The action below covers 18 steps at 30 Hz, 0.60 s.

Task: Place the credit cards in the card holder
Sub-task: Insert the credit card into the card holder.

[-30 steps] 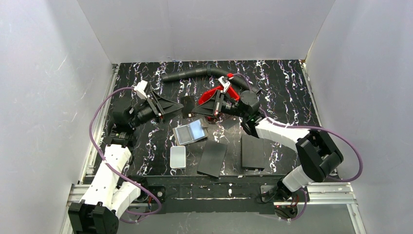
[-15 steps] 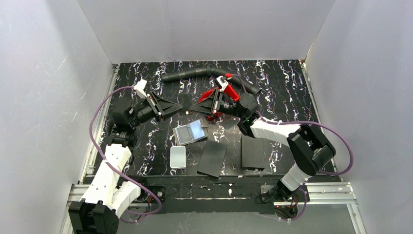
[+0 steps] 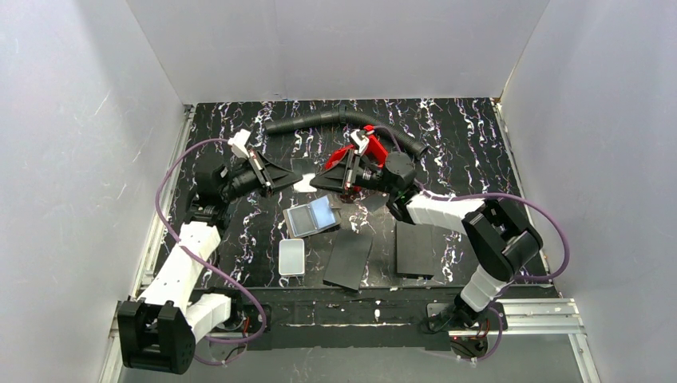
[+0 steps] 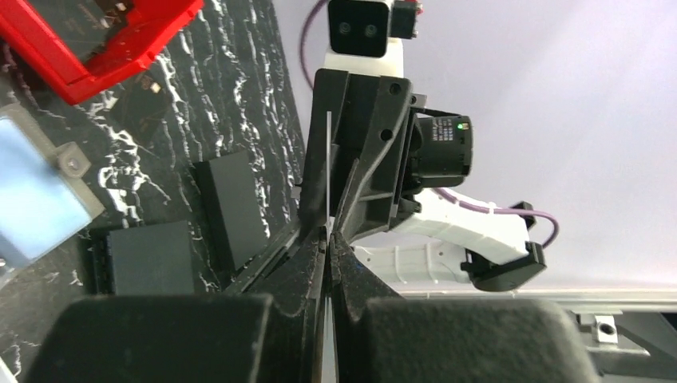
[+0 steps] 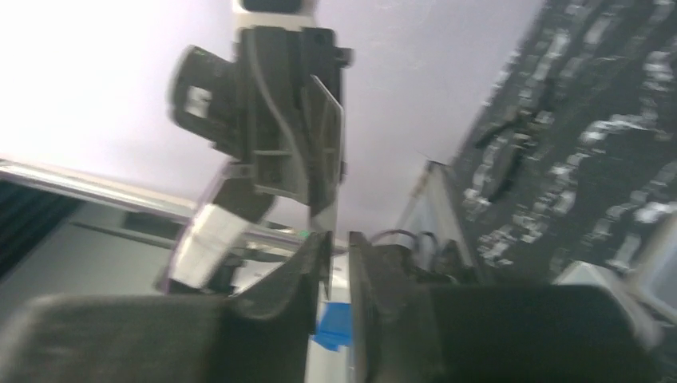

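Observation:
One credit card (image 3: 304, 182) hangs in mid-air between my two grippers, above the table's middle. My left gripper (image 3: 296, 179) is shut on it; in the left wrist view the card (image 4: 328, 159) shows edge-on as a thin white line rising from the closed gripper (image 4: 328, 233). My right gripper (image 3: 314, 182) faces it tip to tip. Its jaws (image 5: 338, 239) stand slightly apart, with the card's (image 5: 327, 152) lower edge between them. The card holder (image 3: 313, 215) lies open on the table just below, its silver-blue inner faces up. Another card, a dark one, lies on the table by the red tray.
A red tray (image 3: 357, 152) sits behind the right gripper. Two flat black panels (image 3: 348, 259) (image 3: 417, 247) and a white rounded box (image 3: 291, 257) lie near the front edge. A black corrugated hose (image 3: 343, 120) curves along the back. White walls enclose the table.
My left gripper has closed onto the card that the right gripper was holding. The right jaws have parted a little. Both grippers have shifted slightly towards each other.

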Available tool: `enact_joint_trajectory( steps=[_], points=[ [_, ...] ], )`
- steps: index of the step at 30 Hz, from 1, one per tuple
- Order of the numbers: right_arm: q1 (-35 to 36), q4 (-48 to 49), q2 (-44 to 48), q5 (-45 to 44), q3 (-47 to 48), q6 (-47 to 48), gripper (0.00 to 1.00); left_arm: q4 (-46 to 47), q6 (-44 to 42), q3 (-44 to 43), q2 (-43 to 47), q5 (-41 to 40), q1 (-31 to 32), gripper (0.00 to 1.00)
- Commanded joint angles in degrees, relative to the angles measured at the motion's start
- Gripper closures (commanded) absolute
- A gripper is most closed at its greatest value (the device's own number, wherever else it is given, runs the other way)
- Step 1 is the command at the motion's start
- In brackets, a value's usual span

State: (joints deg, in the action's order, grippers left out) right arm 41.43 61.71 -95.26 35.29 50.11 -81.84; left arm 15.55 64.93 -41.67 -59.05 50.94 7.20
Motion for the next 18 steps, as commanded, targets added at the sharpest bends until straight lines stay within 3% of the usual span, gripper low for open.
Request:
enact_joint_trajectory(
  steps=[1,4,7,12,18],
  points=[
    [-0.6,-28.45,2.97,-2.67,6.45,22.24,0.58,-11.9,-12.47,0.28,-0.28,-4.93,-0.08,1.0],
    [-0.82,-54.12,2.54,-8.69,12.52,37.19,0.47,-26.23,-22.99,-1.62,-0.34,-12.73,-0.08,1.0],
    [-0.82,-58.54,0.38,-10.81,13.2,42.79,0.4,-30.77,-27.57,-0.76,0.34,-18.91,-0.08,1.0],
    [-0.57,-76.01,-8.79,-13.98,21.4,54.65,0.37,-23.85,-24.7,3.87,-3.46,-19.41,0.18,1.0],
    [-0.63,-80.49,-10.7,-18.52,22.25,59.92,0.29,-14.37,-22.12,9.45,-5.47,-22.97,1.72,1.0]
  ],
)
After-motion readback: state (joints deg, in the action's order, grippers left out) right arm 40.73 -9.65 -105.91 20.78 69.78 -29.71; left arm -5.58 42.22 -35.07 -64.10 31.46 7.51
